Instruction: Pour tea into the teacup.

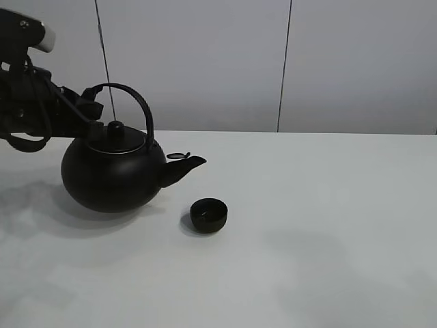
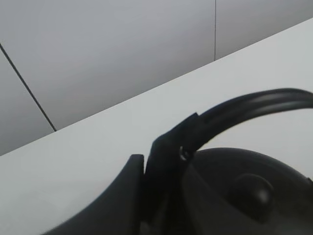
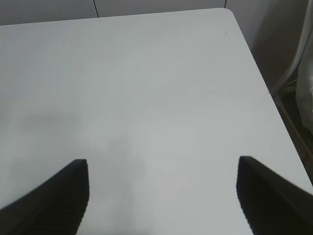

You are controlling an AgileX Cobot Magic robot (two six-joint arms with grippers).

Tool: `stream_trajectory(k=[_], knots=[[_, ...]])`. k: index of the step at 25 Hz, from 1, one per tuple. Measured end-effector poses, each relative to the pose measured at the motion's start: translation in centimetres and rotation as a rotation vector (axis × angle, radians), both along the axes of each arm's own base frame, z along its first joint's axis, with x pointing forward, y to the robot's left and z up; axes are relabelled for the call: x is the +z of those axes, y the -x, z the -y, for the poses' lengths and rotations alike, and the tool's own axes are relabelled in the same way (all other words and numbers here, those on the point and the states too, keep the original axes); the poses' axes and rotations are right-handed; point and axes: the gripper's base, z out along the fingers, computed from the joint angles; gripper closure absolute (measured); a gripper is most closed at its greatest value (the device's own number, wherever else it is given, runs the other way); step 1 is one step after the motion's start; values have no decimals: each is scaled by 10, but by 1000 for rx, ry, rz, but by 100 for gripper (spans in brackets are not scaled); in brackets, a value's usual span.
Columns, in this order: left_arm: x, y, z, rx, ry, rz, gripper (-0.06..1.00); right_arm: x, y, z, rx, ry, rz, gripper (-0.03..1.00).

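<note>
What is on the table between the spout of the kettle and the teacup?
Nothing. In the exterior high view, only bare white table separates the kettle's spout from the teacup.

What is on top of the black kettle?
A lid with a round knob, under the arched handle that the left gripper holds. The lid covers the kettle's inside, so any tea is hidden.

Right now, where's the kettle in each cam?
Exterior high: kettle left of centre just above the white table, spout toward the teacup.
Left wrist: close up, arched handle above the lid knob.
Right wrist: not in it; only table and the open right end effector.
Shared landmark: the table's far edge against the wall.
</note>
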Motion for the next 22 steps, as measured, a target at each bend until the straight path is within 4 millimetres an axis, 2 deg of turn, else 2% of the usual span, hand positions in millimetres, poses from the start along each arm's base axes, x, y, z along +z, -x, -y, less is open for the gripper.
stream_trajectory(k=[22], knots=[[-1,0,0,-27,-85,31,82,0,0,0,0,0,-1,40]])
